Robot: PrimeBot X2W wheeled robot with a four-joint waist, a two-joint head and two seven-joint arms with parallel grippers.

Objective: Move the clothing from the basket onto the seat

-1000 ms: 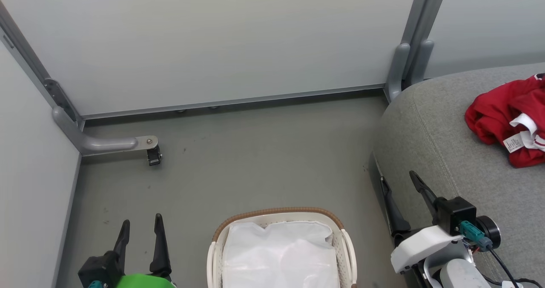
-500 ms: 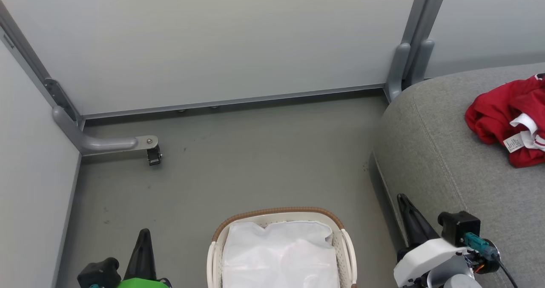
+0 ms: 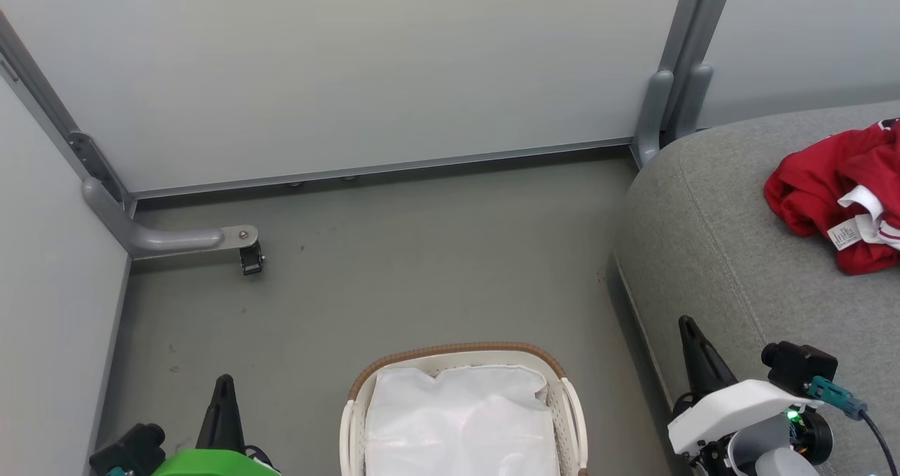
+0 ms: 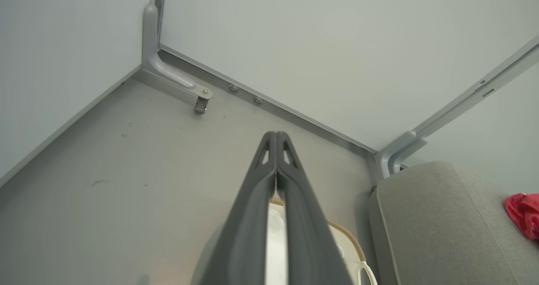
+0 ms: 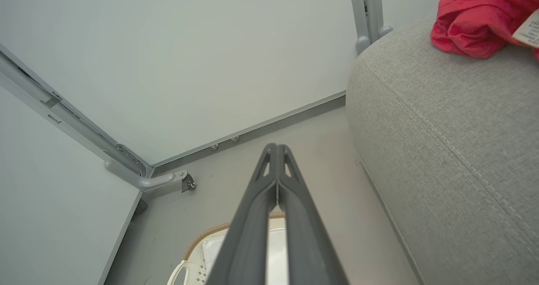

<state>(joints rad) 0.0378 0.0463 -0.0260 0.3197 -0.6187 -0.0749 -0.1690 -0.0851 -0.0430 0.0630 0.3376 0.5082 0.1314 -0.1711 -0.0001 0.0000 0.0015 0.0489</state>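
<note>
Snapping shut just now, my left tool [image 3: 224,383] and right tool [image 3: 686,325] hold nothing. The red clothing [image 3: 823,191] lies on the seat [image 3: 731,258], past its rounded corner; the basket [image 3: 457,350] shows white liner [image 3: 457,420], so I think I'm done.

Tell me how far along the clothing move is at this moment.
Done: red clothing lies bunched on the grey seat. The basket has a white liner and no red in the part in view. In hand: nothing; the left tool and right tool are shut and empty, either side of the basket. Left: apparently nothing, unless a jersey hides in the basket's unseen near end.
</note>
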